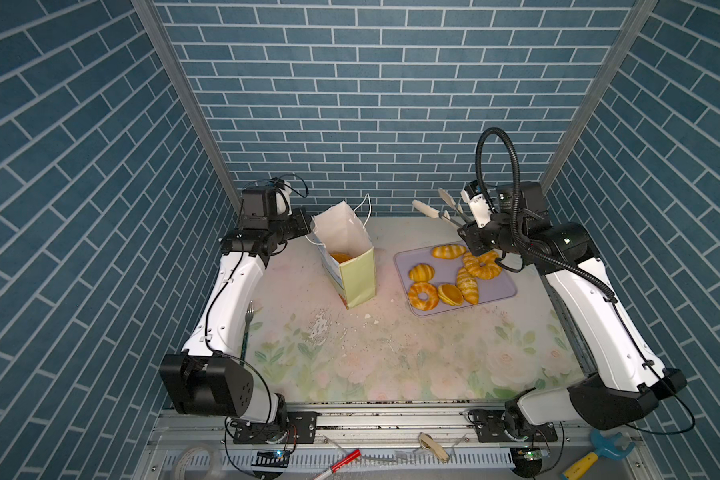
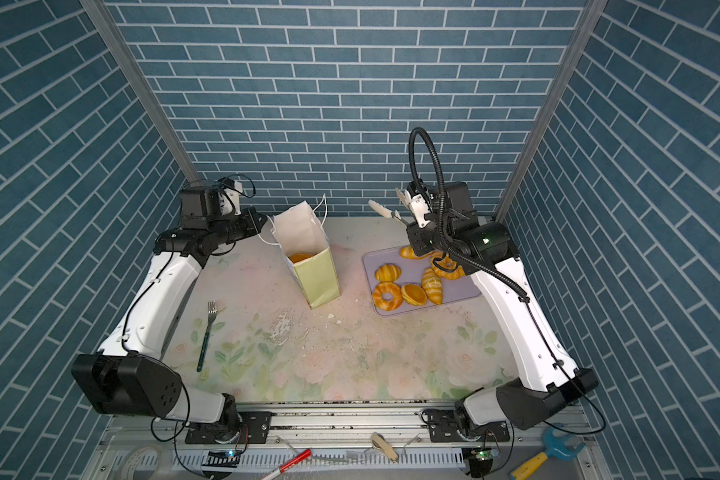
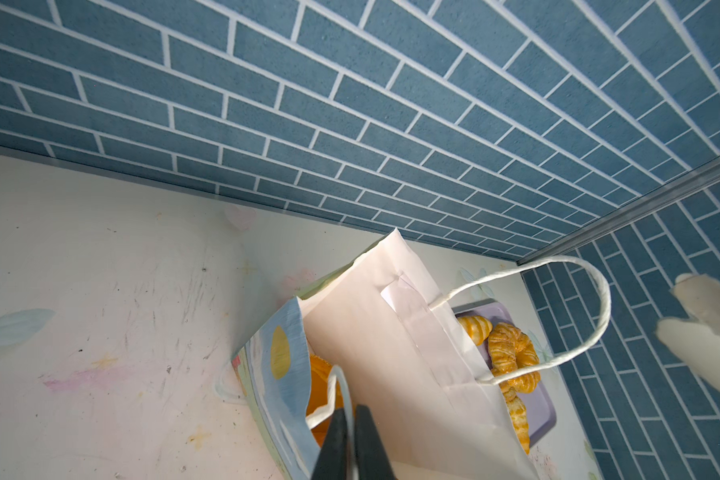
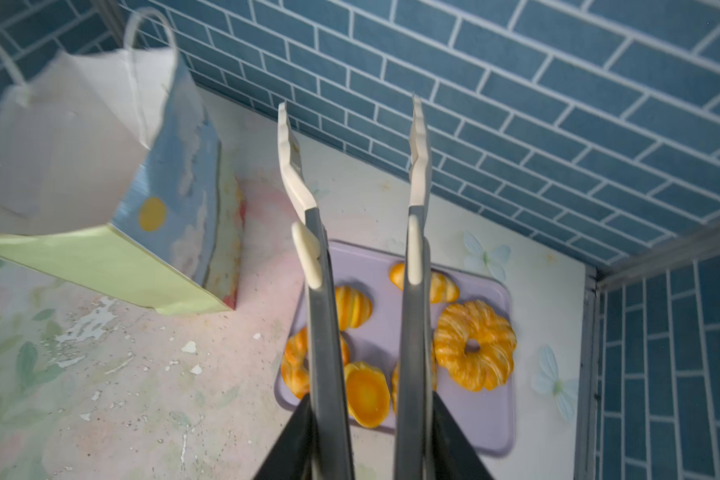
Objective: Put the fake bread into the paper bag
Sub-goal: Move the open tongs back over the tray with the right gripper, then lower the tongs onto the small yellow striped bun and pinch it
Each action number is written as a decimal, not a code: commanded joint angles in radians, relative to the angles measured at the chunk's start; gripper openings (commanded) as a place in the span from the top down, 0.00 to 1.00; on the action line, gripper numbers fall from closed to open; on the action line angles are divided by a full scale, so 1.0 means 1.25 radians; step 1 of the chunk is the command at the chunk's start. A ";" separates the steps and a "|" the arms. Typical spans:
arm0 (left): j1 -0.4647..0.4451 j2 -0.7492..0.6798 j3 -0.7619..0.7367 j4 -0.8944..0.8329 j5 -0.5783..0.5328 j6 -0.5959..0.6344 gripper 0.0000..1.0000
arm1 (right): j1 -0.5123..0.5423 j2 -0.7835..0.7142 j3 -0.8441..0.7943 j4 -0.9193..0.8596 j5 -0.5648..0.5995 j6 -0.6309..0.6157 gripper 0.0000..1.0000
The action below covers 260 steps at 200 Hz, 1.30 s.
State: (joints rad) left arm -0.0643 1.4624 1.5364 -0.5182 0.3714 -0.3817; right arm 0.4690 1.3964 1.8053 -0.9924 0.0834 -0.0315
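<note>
Golden-orange fake bread lies mostly on a flat lavender tray at the right of the table. Six pieces show there in both top views: two ring shapes, a striped croissant, a disc-shaped bun and two small buns. One more orange piece sits deep inside the paper bag. The bag stands on its base near the tray's left side, apart from it, with its white mouth gaping upward and its pale green side facing the front. The left gripper is at the bag's left rim, and its black fingers are drawn close on the near cord handle, which runs between them. The right gripper clamps a pair of grey tongs by their arms above the tray. The tongs point toward the back wall, and their cream tips stand well apart with nothing between them. A floral, scuffed table carries all this, flecked with white crumbs in front of the bag. A fork lies near the left arm, well clear of the bag. Blue brick wall closes in the back and sides.
</note>
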 commanded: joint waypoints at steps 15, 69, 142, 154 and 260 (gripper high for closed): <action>-0.005 -0.018 0.003 -0.024 -0.003 0.010 0.73 | -0.046 -0.054 -0.134 0.031 0.026 0.104 0.60; -0.005 -0.019 0.038 -0.088 -0.001 0.052 0.37 | -0.061 -0.081 -0.276 -0.003 0.011 0.182 0.60; -0.004 -0.019 0.099 -0.168 -0.025 0.098 0.29 | -0.060 -0.042 -0.298 -0.022 -0.047 0.160 0.60; -0.004 -0.026 0.095 -0.167 -0.025 0.098 0.29 | -0.061 -0.027 -0.302 -0.016 -0.078 0.141 0.59; 0.000 -0.027 0.062 -0.111 -0.010 0.128 0.27 | -0.041 0.163 -0.272 0.091 -0.121 0.105 0.55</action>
State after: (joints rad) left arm -0.0650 1.4242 1.6279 -0.6857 0.3580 -0.2344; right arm 0.4065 1.5684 1.4139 -0.9329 -0.0555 0.1032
